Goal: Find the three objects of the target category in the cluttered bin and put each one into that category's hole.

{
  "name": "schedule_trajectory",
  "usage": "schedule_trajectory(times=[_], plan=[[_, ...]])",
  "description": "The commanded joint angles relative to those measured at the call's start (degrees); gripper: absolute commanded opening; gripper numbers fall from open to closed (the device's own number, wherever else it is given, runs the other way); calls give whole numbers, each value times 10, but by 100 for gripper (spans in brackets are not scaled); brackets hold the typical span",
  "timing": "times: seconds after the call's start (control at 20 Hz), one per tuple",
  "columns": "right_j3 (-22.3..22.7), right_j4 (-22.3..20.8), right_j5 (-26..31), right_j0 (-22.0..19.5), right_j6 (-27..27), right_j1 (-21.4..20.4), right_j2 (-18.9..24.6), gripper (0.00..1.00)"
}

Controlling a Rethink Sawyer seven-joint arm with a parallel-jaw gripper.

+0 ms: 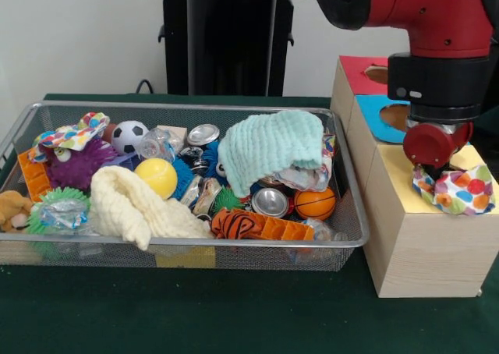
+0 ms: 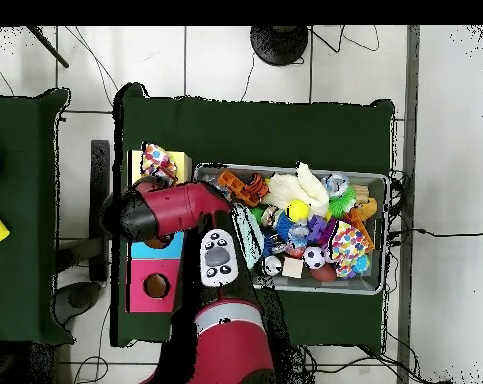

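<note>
Gripper (image 1: 437,167) grips a polka-dot piece (image 1: 456,190) over the yellow-topped box (image 1: 413,206) — another piece (image 1: 70,137) lies in the cluttered bin (image 1: 343,175).

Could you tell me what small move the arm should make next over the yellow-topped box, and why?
Probably keep hold and lower: the polka-dot fabric piece hangs below the gripper over the yellow-topped box, seemingly covering its hole. Another dotted piece waits in the wire mesh bin.

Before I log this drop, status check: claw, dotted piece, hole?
Claw over yellow box, open or shut unclear. Dotted piece bunched on box top under claw. Another dotted piece in bin.
</note>
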Motion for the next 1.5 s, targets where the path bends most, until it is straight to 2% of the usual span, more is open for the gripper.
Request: schedule_trajectory(times=[0.05,0.3,0.65,0.8,1.05,1.25,1.35,1.5], plan=[[-53,-62,54,7,-11,169,32,0],[-93,-61,44,34,37,204,-9,0],[-106,-67,34,45,42,223,-25,0],[-95,-71,41,40,33,217,-21,0],[-38,-67,15,11,32,187,7,0],[-7,-42,22,-5,55,168,21,0],[-6,-34,23,-2,73,166,17,0],[-3,-35,26,-9,65,165,29,0]])
